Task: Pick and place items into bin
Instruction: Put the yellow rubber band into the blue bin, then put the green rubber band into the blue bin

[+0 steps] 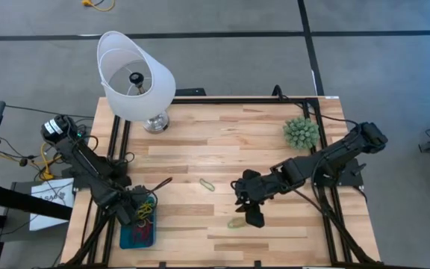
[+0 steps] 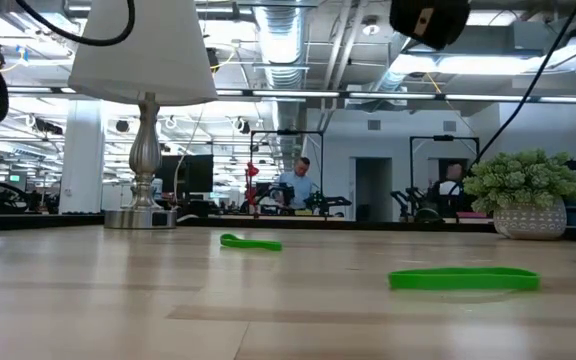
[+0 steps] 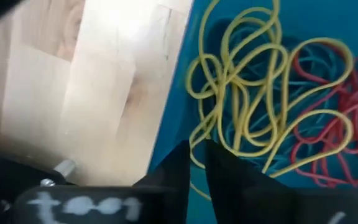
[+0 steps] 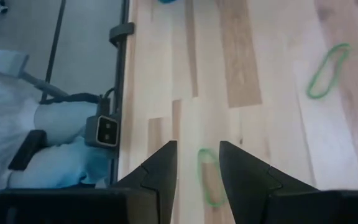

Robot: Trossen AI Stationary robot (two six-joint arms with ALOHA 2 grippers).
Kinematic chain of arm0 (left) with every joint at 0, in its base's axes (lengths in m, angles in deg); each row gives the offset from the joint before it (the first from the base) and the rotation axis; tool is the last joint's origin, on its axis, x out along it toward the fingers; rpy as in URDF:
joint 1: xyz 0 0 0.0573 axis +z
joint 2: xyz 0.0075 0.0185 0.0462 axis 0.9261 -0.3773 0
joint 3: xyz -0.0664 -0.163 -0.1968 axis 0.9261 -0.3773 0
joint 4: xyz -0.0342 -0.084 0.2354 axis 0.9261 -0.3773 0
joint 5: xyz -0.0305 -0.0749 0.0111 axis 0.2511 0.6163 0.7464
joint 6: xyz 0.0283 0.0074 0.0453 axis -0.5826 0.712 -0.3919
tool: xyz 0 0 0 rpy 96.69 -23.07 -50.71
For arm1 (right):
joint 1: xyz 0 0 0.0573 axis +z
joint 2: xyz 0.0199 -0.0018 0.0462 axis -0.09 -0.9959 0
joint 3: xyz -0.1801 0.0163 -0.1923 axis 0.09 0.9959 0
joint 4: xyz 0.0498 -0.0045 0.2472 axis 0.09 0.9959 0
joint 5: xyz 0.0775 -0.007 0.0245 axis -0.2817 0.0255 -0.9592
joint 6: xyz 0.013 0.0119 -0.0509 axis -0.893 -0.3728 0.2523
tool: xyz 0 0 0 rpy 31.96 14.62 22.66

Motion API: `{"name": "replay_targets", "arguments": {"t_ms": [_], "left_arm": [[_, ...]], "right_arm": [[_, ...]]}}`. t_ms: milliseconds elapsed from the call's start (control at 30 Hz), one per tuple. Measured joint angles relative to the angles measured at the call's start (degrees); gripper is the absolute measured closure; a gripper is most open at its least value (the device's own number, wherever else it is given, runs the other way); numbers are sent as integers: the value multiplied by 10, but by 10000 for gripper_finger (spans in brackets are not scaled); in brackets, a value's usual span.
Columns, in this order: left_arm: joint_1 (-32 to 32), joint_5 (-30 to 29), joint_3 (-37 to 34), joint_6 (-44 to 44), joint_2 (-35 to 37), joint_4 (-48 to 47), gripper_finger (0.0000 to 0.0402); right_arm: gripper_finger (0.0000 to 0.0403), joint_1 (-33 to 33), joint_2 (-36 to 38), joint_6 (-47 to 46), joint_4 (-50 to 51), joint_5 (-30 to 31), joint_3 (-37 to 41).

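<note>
The teal-blue bin point(image 1: 129, 237) lies at the table's near left corner and holds yellow bands point(image 3: 241, 93) and red bands point(image 3: 334, 124) on its floor point(image 3: 328, 25). My left gripper point(image 1: 140, 211) hangs over the bin's far edge. Its fingers point(image 3: 196, 165) are open by a narrow gap, and I see nothing between them. One green band point(image 1: 236, 223) lies flat on the table near the middle front. My right gripper point(image 1: 251, 217) is open well above it, one finger on either side of the band's end point(image 4: 210, 177). A second green band point(image 1: 207, 184) lies farther back.
A white lamp point(image 1: 135, 75) stands at the far left and a spiky green plant point(image 1: 301, 132) at the far right. A dark cable loop point(image 1: 159, 184) shows beside my left gripper. Bare wood point(image 1: 275, 239) lies between the arms. People show in the room behind.
</note>
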Motion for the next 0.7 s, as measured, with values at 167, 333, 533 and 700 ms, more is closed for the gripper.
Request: {"name": "replay_targets", "arguments": {"t_ms": [167,333,533,700], "left_arm": [[8,5,0,1,0,4,327],[16,58,13,-44,0,21,309],[19,16,78,-66,0,-7,310],[19,-138,156,-176,0,-3,310]], "right_arm": [[290,-15,-22,0,2,-1,0],[290,-28,-73,-18,4,-1,0],[290,-31,-142,-84,11,-73,0],[290,-1,-180,-81,42,-152,0]]}}
